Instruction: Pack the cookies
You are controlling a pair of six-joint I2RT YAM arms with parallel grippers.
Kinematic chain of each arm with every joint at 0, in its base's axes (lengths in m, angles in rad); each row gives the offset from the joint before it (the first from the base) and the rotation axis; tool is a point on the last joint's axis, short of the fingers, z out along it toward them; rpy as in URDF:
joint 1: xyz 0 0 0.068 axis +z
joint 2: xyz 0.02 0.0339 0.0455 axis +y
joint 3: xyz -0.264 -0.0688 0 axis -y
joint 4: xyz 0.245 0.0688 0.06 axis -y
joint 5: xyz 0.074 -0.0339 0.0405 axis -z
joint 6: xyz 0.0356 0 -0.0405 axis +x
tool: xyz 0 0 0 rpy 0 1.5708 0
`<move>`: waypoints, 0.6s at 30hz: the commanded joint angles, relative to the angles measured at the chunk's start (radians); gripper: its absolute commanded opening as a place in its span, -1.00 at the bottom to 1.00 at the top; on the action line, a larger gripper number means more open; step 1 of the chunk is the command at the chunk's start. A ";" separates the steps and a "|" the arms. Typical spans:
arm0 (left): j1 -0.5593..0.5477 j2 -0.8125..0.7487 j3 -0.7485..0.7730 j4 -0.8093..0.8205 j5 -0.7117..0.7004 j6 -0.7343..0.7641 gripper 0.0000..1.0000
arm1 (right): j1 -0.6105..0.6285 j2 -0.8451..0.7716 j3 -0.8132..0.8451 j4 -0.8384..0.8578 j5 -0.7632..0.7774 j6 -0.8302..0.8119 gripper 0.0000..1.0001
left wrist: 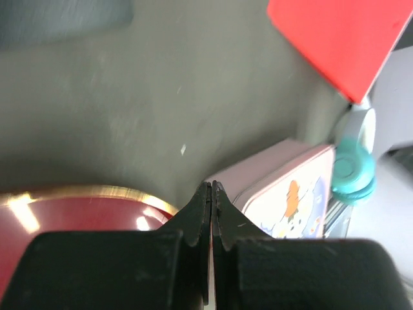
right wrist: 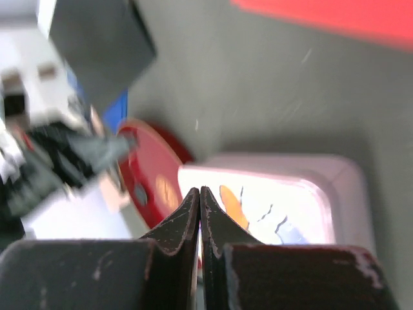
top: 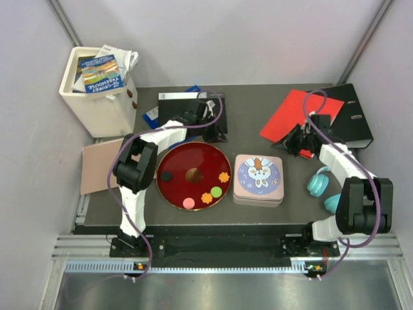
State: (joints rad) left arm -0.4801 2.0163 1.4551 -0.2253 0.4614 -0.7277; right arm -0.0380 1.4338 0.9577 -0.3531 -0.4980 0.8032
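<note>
- The table (top: 251, 123) carries everything; the left arm stretches over its far middle, the right arm over its far right
- The red plate (top: 193, 157) sits left of centre and holds the cookies; it lies just to the near side of the left gripper (top: 213, 134), so we judge the left arm the closer one
- The pink tin (top: 258, 179) stands just right of the plate with its lid on; it lies near and left of the right gripper (top: 294, 143), and we think it must be opened before any packing
- The red folder (top: 298, 113) and the teal headphones (top: 317, 182) flank the right arm, and neither lies between tin and plate
- Both grippers have their fingers pressed together, holding nothing
- The cookies (top: 206, 198) spread over the plate's near right part, with the black cookie (top: 166, 175) apart at its left
</note>
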 commanded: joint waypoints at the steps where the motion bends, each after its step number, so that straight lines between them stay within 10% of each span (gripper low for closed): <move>1: 0.018 0.111 0.132 0.040 0.065 -0.016 -1.00 | 0.087 0.000 -0.102 0.100 -0.152 -0.001 -1.00; 18: 0.018 0.210 0.180 0.058 0.145 -0.038 -1.00 | 0.128 0.005 -0.254 0.026 -0.215 -0.127 -1.00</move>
State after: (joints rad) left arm -0.4644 2.2566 1.6592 -0.2165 0.5816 -0.7597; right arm 0.0853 1.4616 0.7322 -0.3077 -0.6960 0.7303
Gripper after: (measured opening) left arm 0.010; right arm 0.004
